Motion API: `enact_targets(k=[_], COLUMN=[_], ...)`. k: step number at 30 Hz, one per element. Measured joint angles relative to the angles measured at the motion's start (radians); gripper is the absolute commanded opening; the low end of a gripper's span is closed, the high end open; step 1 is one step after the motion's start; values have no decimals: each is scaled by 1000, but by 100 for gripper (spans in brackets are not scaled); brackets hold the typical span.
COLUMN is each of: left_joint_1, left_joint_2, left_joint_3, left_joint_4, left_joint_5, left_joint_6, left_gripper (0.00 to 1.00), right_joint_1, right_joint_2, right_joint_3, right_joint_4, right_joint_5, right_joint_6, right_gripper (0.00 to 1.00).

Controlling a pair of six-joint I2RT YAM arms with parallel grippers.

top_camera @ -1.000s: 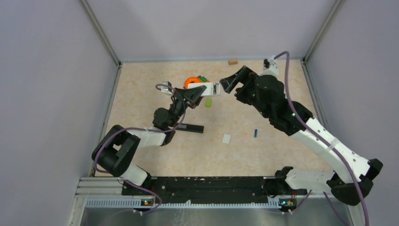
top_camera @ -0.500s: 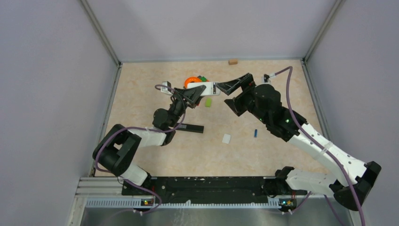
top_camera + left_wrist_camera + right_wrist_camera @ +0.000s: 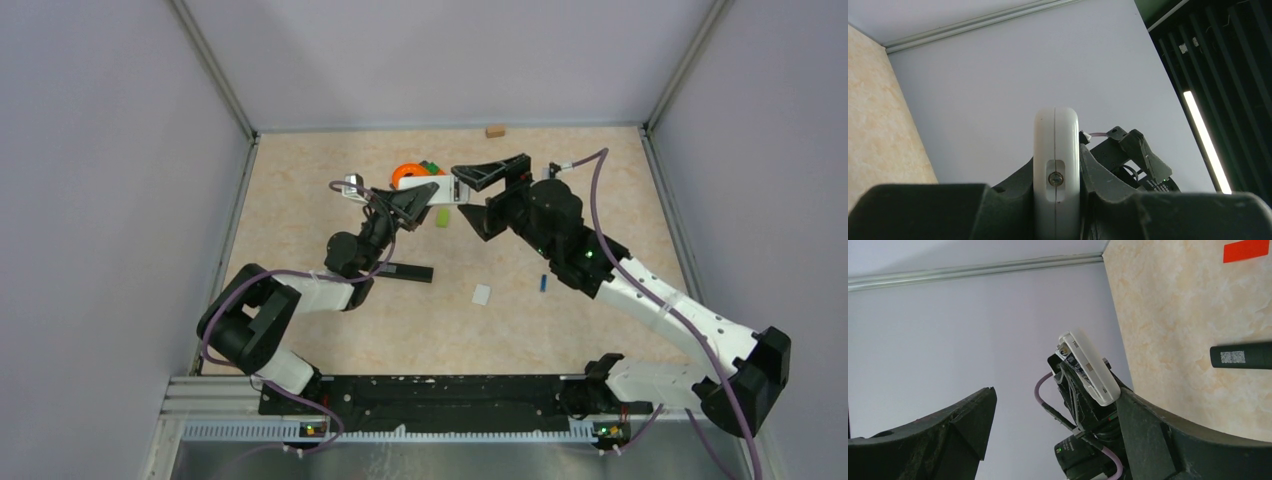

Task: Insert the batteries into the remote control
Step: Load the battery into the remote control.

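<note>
The left arm [image 3: 300,290] bends sharply at the elbow and reaches up the table, the left gripper [image 3: 428,192] clamped on the white remote [image 3: 1056,145]. The right arm [image 3: 650,295] stretches diagonally inward, the right gripper [image 3: 464,193] spread wide, one finger on either side of the remote's free end.

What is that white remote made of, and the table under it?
The remote looks like smooth white plastic with a slight sheen: a moulded seam runs down its edge, and a small metal-looking screw sits in a recess. The table is matte beige with a marbled pattern, probably printed laminate or vinyl; the views cannot settle which.
</note>
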Motion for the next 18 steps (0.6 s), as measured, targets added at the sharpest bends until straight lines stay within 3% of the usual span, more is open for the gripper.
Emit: enact_targets(k=[7,12,18], left_joint_1=[-3,-5,-10], left_joint_2=[0,0,0], left_joint_3=[0,0,-1], left_joint_4=[5,7,14], left_joint_5=[-3,-4,-3], left_joint_6=[7,16,29], left_gripper=[0,0,0], right_joint_1=[-14,-26,-32], right_joint_2=[10,27,27], right_joint_3=[-32,-40,-70], right_joint_4=[48,72,86], right_joint_5=[-15,-34,-28], right_joint_6=[54,80,104], right_gripper=[80,66,65])
